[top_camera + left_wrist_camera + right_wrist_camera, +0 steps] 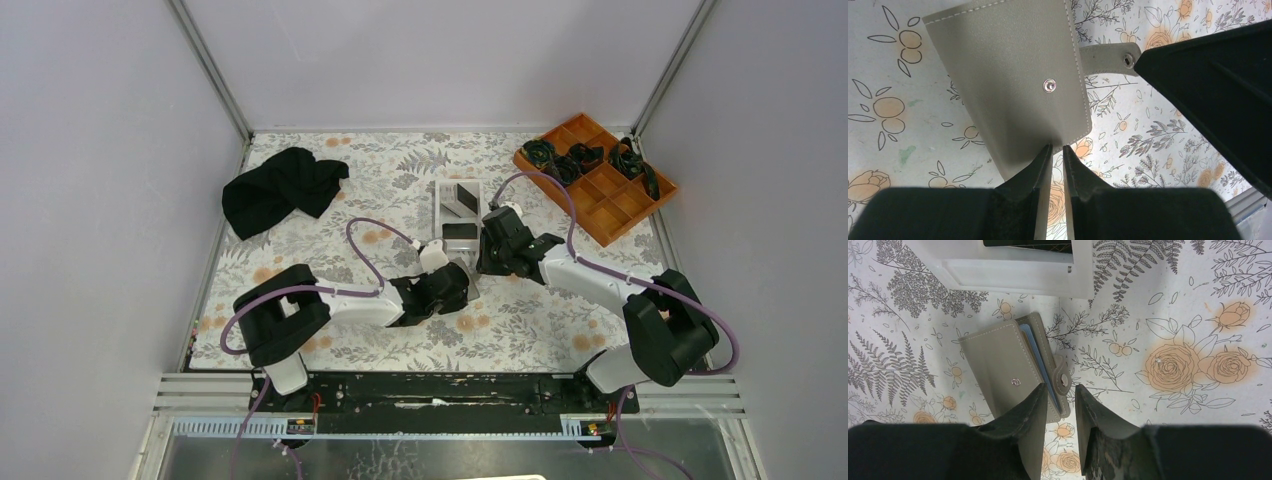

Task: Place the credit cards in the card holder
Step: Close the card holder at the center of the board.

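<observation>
Arms converge at mid-table: your left arm [340, 305] lies low, stretched rightward from its base, and your right arm [590, 280] reaches leftward, both heads tipped down and almost meeting. On the left gripper [1056, 148] the fingers are nearly pressed together, with a slim slit between them. Its tips sit at the near edge of the card holder [1008, 85], and you cannot tell whether they nip it. Your right gripper [1060, 392] stands spread, pinching nothing. Ahead of it, beyond the holder, sits the white tray [1018, 277] with dark credit cards [460, 232] inside. The holder lies grey face up, just ahead and left of the right pincer's tips. Its long axis runs away from them, far end leaning left, blue-lined opening facing right. Its strap [1062, 377] sticks out unfastened on that side just off the right fingertips.
</observation>
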Available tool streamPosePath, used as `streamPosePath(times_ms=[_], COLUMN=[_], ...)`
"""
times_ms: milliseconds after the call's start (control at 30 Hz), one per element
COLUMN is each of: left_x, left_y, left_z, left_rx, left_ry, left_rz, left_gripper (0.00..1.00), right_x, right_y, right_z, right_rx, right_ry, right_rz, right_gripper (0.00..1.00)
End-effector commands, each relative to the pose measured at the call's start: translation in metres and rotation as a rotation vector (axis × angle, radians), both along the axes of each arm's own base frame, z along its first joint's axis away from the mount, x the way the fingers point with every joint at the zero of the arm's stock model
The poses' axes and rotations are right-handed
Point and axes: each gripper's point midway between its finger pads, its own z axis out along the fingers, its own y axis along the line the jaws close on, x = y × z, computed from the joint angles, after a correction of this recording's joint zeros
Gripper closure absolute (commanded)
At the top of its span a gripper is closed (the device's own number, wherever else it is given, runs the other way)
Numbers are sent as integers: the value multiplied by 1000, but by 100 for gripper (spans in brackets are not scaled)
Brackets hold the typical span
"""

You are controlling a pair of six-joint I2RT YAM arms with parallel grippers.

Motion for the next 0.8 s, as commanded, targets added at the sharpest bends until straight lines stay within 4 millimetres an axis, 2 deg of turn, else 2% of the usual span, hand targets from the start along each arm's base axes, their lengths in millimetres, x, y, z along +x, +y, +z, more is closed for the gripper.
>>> streamPosePath(times_ms=[0,233,467,767], left_x=[-4,-4,-5,-5], left_y=[12,12,13,13], left_z=[-20,-21,-22,-22], left_rx=[88,90,94,95], left_ry=[22,24,27,26], left_rz=[2,4,6,4], left_gripper=[80,80,80,80], right_x=[10,10,10,11], right_y=[6,7,11,14], right_z=[25,17,15,13], right_rx=[10,1,6,8], right_ry=[-72,-56,-51,-40], right_rz=[17,28,42,53], right_gripper=[65,67,73,74])
